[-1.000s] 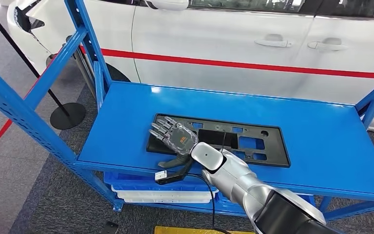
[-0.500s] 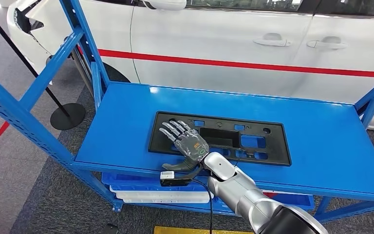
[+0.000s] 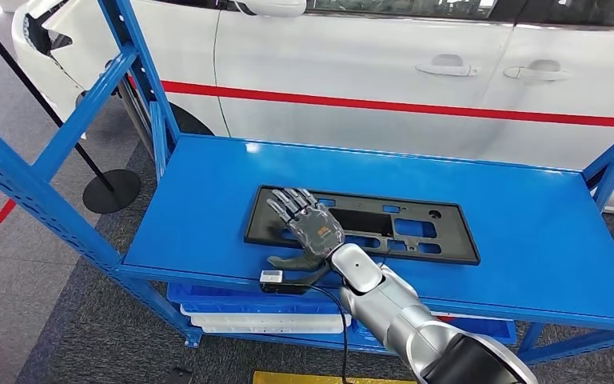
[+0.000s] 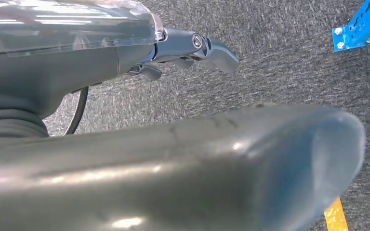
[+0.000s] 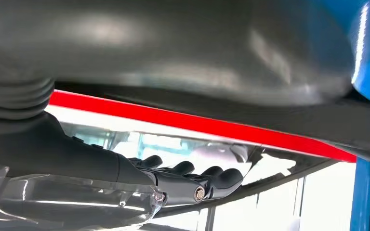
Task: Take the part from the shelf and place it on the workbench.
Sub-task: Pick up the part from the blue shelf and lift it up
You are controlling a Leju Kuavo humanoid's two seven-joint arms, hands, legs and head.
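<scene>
A long black plastic part (image 3: 416, 232) with several cut-outs lies flat-ish on the blue shelf (image 3: 528, 224), near its front edge. My right hand (image 3: 312, 228) is at the part's left portion: the fingers stretch across its top and the thumb (image 3: 288, 260) hooks at its front edge. The right wrist view shows the dark fingers (image 5: 192, 185) opposite the thick thumb (image 5: 173, 53), with a dark edge between them. My left hand (image 4: 192, 45) hangs over grey carpet and holds nothing.
A white car (image 3: 368, 64) with a red stripe stands right behind the shelf. Blue uprights (image 3: 140, 80) frame the shelf at left and right. Blue and white bins (image 3: 264, 320) sit on the level below. A black stand base (image 3: 110, 190) is on the floor at left.
My right hand slid right over the part, and the thumb stayed at its front edge. The part now looks narrower, as if its front edge has risen slightly.
</scene>
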